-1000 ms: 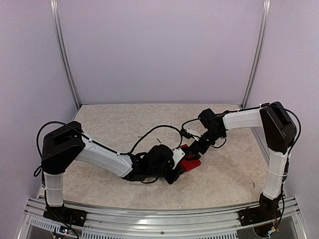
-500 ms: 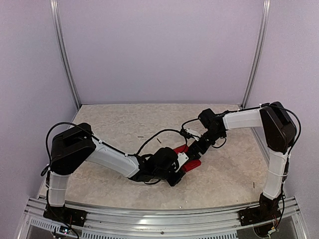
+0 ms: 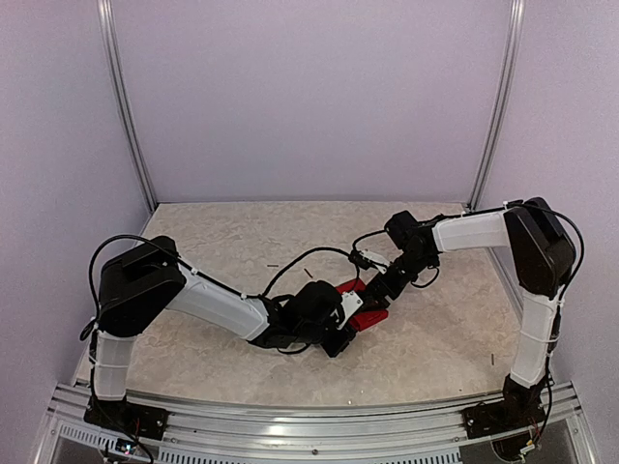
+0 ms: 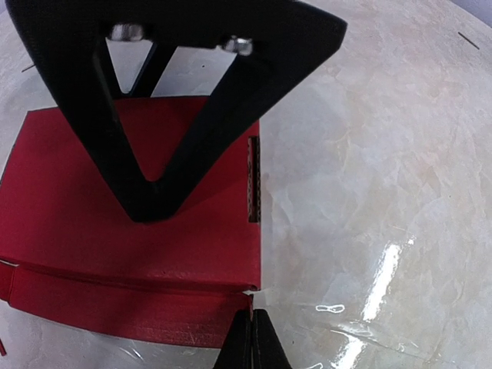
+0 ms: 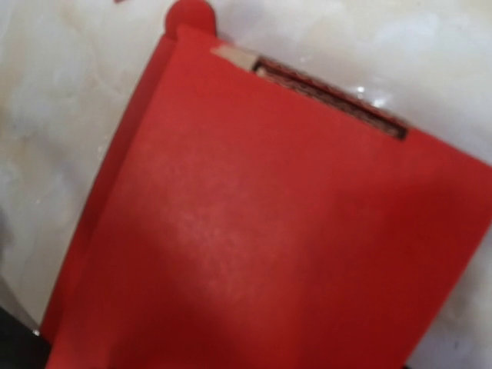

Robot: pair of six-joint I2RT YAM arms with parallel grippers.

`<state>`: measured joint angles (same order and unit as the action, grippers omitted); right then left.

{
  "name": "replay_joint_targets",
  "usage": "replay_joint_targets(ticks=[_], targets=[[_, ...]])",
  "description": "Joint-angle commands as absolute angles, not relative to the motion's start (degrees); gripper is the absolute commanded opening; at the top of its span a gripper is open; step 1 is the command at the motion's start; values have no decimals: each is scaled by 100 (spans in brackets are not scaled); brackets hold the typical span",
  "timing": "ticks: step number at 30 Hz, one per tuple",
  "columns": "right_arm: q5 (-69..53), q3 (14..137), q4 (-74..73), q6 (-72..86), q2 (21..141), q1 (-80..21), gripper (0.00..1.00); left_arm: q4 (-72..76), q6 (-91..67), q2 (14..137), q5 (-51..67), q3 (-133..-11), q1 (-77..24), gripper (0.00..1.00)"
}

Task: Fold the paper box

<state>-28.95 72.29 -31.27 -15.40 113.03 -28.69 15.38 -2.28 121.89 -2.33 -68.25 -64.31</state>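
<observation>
Tabletop [image 4: 369, 154], paper box [image 4: 77, 231]: slot [image 4: 253, 181] seemingly wrist-only.

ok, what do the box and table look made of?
Box: thin matte red card, probably fine corrugated board; the cut edge of its slot shows a brown fluted core. Table: glossy beige marble-patterned top; the sharp light glare suggests laminate or polished stone, can't tell which.
</observation>
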Motion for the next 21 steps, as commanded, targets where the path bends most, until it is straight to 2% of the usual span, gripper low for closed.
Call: replay_joint_targets(ticks=[1,21], targets=[[-2292,6819,-3489,-1480,11870,-2800,79,1391,-228,12304,-85,-7098,-6372,1],[-2270,6739,-3482,-1479,11874,-2803,77,410,-395,12553,-35,-7838,-6300,0]])
